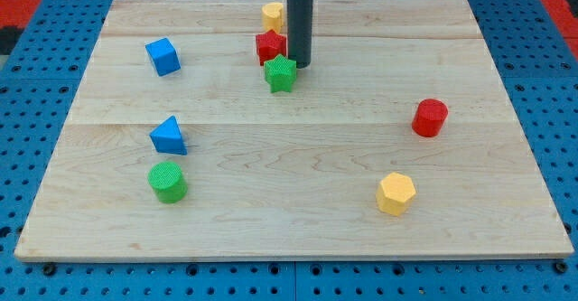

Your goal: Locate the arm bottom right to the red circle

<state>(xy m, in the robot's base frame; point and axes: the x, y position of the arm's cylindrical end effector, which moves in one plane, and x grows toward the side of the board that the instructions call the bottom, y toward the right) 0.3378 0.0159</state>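
Camera view: your tip point(300, 65) touches green star point(281, 73) at its 2 o'clock; red circle point(430, 117) well apart at 4 o'clock. Bare rod, no end effector; no readable writing.

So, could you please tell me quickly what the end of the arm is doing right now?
No gripper: my tip holds nothing.
It sits beside the red star and green star, far from the red circle.

Pale wooden board point(298, 220) on blue perforated table point(36, 66).
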